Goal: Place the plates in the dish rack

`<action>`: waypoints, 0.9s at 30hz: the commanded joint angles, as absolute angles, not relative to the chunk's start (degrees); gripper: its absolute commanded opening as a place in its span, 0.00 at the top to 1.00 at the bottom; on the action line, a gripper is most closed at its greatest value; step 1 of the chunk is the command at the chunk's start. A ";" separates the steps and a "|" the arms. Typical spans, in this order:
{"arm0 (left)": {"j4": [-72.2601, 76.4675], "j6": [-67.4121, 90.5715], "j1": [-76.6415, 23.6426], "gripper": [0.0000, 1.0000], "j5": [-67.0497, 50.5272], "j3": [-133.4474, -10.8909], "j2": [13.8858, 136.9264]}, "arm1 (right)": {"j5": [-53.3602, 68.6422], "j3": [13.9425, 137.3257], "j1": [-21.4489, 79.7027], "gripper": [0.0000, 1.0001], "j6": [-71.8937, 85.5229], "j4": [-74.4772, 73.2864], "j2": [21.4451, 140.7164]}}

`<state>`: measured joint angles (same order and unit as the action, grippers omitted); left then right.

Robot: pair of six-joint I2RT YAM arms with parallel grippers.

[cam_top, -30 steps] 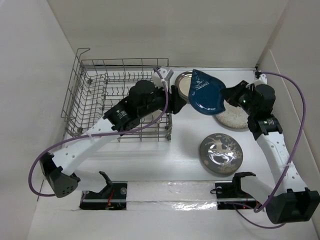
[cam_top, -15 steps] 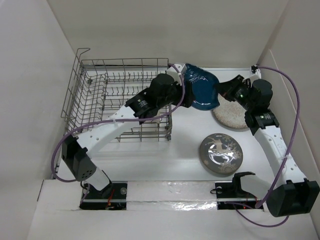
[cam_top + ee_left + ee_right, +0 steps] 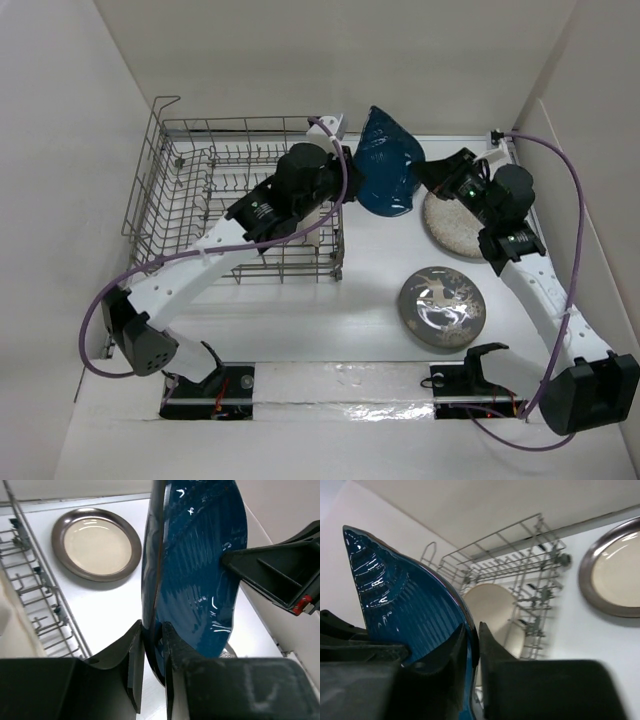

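The dark blue leaf-shaped dish stands on edge in the air just right of the dish rack. My left gripper is shut on its left rim, and my right gripper is opening at its right rim. The left wrist view shows the dish between my jaws, and the right wrist view shows it between my right jaws. The brown-rimmed beige plate lies flat behind it. The grey reindeer plate and the speckled plate lie on the right. A cream plate stands in the rack.
The rack's raised handle is at its far left corner. Its near right corner post stands below my left arm. White walls close in the table at the back and on both sides.
The blue dish has gone from tilted flat to standing on edge and shifted left toward the rack. My left gripper has closed on its rim; the right gripper is letting it go.
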<state>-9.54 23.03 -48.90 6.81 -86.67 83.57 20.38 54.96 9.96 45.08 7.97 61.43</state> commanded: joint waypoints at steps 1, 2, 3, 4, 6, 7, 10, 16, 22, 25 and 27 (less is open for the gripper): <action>-6.50 16.44 -49.75 1.00 11.51 -86.92 77.79 | 23.99 54.76 13.35 0.73 46.76 15.20 61.52; -7.72 15.65 -49.75 1.00 12.64 -87.10 76.13 | 24.86 54.84 14.32 0.68 46.67 15.55 61.78; -8.34 15.38 -49.75 1.00 12.83 -87.45 75.42 | 25.48 55.19 14.33 0.64 46.58 16.17 62.66; -8.87 15.29 -47.83 1.00 12.57 -87.54 74.63 | 26.01 55.80 15.28 0.56 46.50 16.35 63.19; -9.67 16.51 -45.54 1.00 9.59 -87.54 72.08 | 27.33 56.69 16.87 0.52 46.23 16.70 64.15; -9.84 16.70 -44.57 1.00 9.15 -87.71 71.37 | 27.59 56.95 16.87 0.48 46.23 17.05 64.77; -12.74 16.70 -42.37 1.00 9.40 -89.38 69.61 | 28.30 57.74 18.46 0.45 46.14 17.84 65.39; -17.31 16.00 -41.84 1.00 12.83 -93.24 68.20 | 29.71 59.06 18.98 0.38 45.97 18.72 66.09; -26.79 13.27 -41.84 1.00 22.57 -101.31 67.68 | 28.57 58.63 18.98 0.30 42.55 15.04 64.87; -33.21 12.22 -41.84 1.00 29.34 -105.64 68.47 | 26.28 57.40 18.98 0.30 40.96 13.72 63.72; -36.20 10.91 -41.84 1.00 34.33 -106.61 69.26 | 25.67 56.52 18.98 0.30 40.08 13.01 63.46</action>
